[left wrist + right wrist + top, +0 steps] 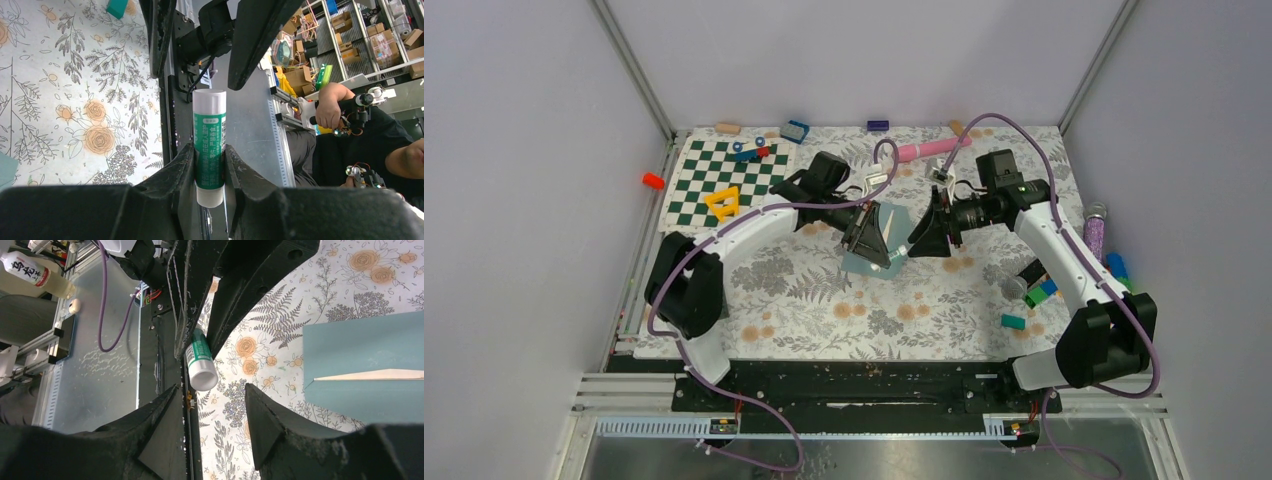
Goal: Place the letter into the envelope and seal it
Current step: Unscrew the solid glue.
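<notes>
Holding a green-and-white glue stick [209, 115] clamped in my left gripper [210, 149]: sealing step, I judge.
My right gripper [211, 390] gapes empty at the cap [202, 379], uncapping next; cream paper letter [370, 374] peeks from flat grey-teal envelope [360, 345] below.

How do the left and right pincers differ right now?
The left pincer is shut on the glue stick; the right pincer is open, holding nothing. The left pincer grips the stick's green body; the right pincer only faces its white end. Both hang near the envelope.
</notes>
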